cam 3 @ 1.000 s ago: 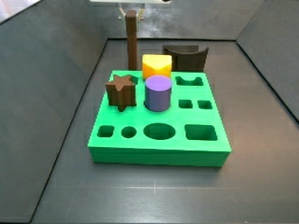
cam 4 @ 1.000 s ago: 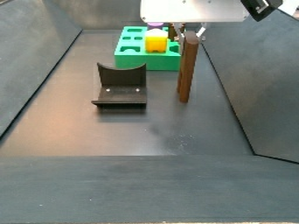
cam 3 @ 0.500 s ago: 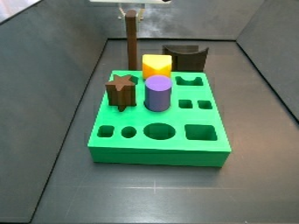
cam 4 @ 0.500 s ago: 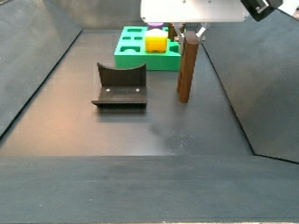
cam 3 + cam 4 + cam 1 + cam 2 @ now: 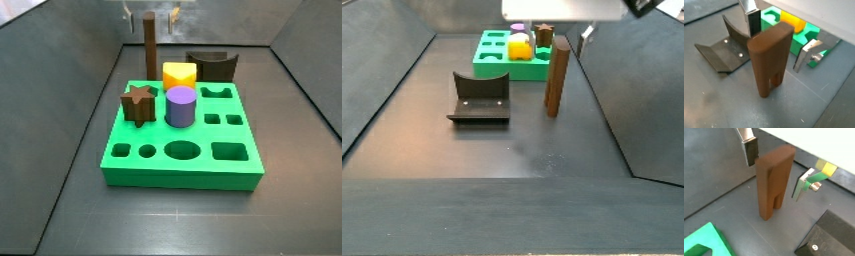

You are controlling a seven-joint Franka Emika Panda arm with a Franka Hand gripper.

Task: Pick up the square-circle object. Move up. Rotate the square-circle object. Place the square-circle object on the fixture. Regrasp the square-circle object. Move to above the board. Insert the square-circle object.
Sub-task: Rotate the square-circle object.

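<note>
The square-circle object (image 5: 553, 80) is seen standing upright on the dark floor in both side views, a long slim brown peg set just right of the fixture (image 5: 478, 97) and in front of the green board (image 5: 513, 62) in the upper middle of that frame. In a side view from the opposite end, the same peg (image 5: 151, 47) rises behind the board (image 5: 182, 135), at the upper centre, left of the dark fixture (image 5: 211, 64). In both wrist views the peg (image 5: 770, 61) is shown between the 2 silver fingers (image 5: 749, 16), with a clear gap on each side, so nothing is pinched; a narrow slot is visible low on its face (image 5: 773, 188). The gripper (image 5: 775, 164) is spread apart, 1 finger plate (image 5: 749, 147) well off the peg on one side and the other finger beside it with a green and yellow part. In the side views the open fingers of the gripper (image 5: 560, 28) are visible at the top of the frame, on either side of the peg's upper end. On the board a yellow block (image 5: 179, 75), a purple cylinder (image 5: 181, 106) and a brown star-shaped peg (image 5: 138, 103) are seated, with several empty holes along the near edge.
</note>
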